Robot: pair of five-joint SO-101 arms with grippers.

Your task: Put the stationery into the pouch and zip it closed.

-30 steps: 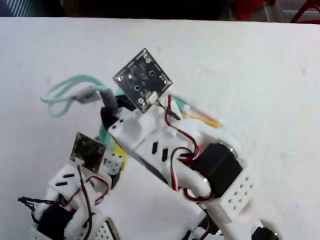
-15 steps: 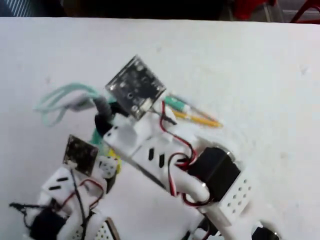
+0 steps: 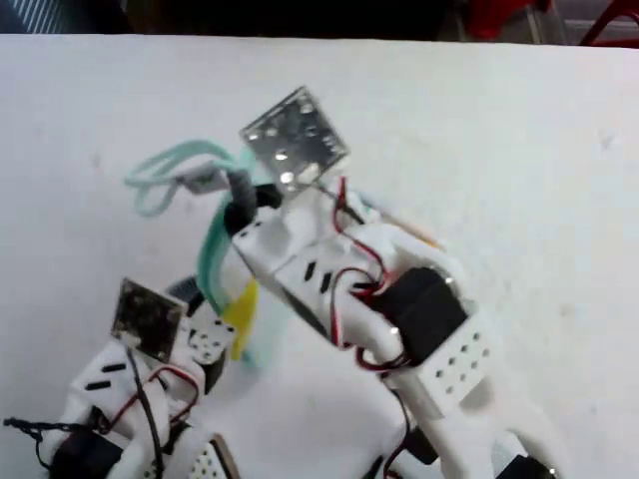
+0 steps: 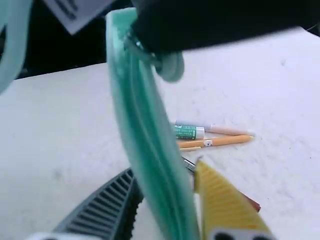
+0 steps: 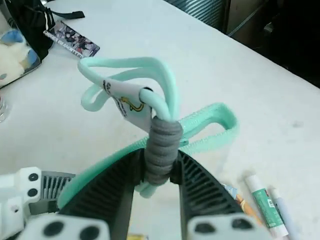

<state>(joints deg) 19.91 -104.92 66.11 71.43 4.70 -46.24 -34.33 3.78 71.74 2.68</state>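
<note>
Pinching grey pull point(image 5: 161, 142), right claw point(image 5: 160, 167); left claw point(image 4: 165, 172) open around mint pouch point(image 5: 215, 117) rim.

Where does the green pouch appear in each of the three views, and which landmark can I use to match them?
High view: the pouch runs between the two arms, left of centre.
Left wrist view: the pouch passes between the fingers of the left gripper.
Right wrist view: the pouch curves behind the right gripper, shut on the grey pull.
Shared landmark: the white tag.
</note>
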